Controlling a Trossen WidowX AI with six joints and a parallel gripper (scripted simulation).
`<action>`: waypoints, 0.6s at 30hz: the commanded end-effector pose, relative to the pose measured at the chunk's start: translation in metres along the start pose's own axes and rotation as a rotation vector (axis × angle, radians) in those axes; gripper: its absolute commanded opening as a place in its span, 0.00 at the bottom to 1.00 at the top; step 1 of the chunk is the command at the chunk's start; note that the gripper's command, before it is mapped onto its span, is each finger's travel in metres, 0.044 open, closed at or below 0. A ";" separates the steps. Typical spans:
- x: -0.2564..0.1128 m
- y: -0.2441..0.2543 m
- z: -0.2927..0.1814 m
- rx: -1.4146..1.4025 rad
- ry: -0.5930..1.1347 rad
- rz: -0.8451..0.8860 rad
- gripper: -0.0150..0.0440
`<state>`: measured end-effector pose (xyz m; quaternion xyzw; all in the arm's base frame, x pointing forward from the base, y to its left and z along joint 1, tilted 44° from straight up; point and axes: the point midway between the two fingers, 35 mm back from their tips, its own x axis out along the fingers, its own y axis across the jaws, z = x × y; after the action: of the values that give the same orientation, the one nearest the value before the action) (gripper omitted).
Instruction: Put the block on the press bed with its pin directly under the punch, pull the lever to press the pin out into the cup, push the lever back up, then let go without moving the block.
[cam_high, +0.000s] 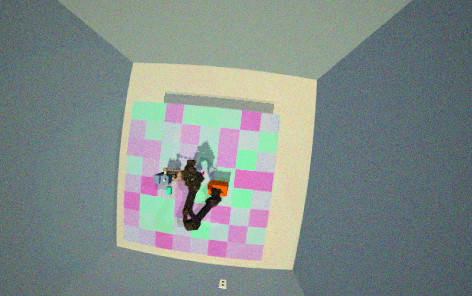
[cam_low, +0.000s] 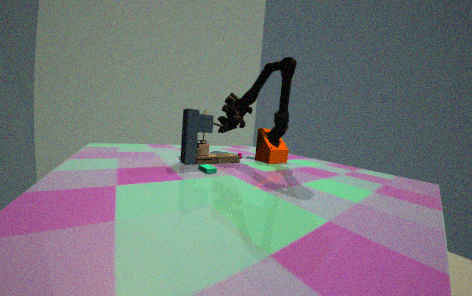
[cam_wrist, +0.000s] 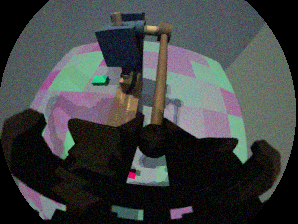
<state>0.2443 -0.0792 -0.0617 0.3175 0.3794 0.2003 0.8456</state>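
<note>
The press (cam_high: 161, 180) (cam_low: 189, 137) (cam_wrist: 120, 46) is blue-grey, with a tan bed (cam_low: 226, 158) (cam_wrist: 116, 114) reaching toward the arm's base. A tan-brown block (cam_low: 202, 150) stands on the bed beneath the head, with the thin punch (cam_low: 203, 136) just above it. Whether its pin is in it or out is too small to tell. The tan lever (cam_wrist: 160, 80) sticks out from the press head toward the arm, roughly level. My gripper (cam_wrist: 152, 119) (cam_low: 220, 127) is shut on the lever's dark knob end. The cup cannot be made out.
A green piece (cam_high: 169, 190) (cam_low: 207, 169) (cam_wrist: 100, 80) lies beside the press. A small red item (cam_high: 203, 174) (cam_low: 240, 155) (cam_wrist: 132, 175) is near the bed's outer end. The orange base box (cam_high: 218, 188) (cam_low: 271, 147) is beyond it, under the arm.
</note>
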 end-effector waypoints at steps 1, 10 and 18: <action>-0.005 -0.001 0.004 -0.005 -0.011 -0.008 0.25; -0.008 -0.001 0.007 -0.005 -0.011 -0.008 0.25; -0.011 -0.001 0.009 -0.005 -0.011 -0.008 0.25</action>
<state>0.2436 -0.0843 -0.0564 0.3193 0.3804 0.1999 0.8446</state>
